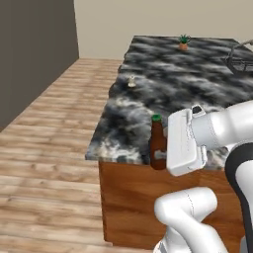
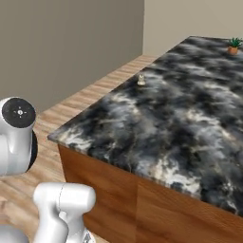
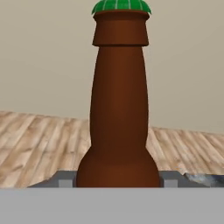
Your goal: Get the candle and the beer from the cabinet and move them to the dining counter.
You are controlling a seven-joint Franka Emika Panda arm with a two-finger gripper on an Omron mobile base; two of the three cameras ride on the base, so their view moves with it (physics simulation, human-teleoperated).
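The beer (image 1: pixel 157 143), a dark brown bottle with a green cap, is held upright in the air by my gripper, in front of the near edge of the dining counter (image 1: pixel 188 84). My gripper (image 1: pixel 165 150) reaches in from the right and is shut on its lower body. In the hand view the beer (image 3: pixel 119 109) sits centred between my gripper (image 3: pixel 118 181) fingertips (image 3: pixel 65 182), which press against its base on both sides. The small cream candle (image 1: pixel 131 81) sits further back on the marble top, near the left edge. It also shows as the candle (image 2: pixel 141 79) on the dining counter (image 2: pixel 180 123).
A small potted plant (image 1: pixel 184 43) stands at the far end of the counter, also seen as the plant (image 2: pixel 233 46). A dark wire-framed object (image 1: pixel 242 59) sits at the far right. Wooden floor (image 1: pixel 44 148) lies left of the counter, bounded by a grey wall (image 1: pixel 29 49).
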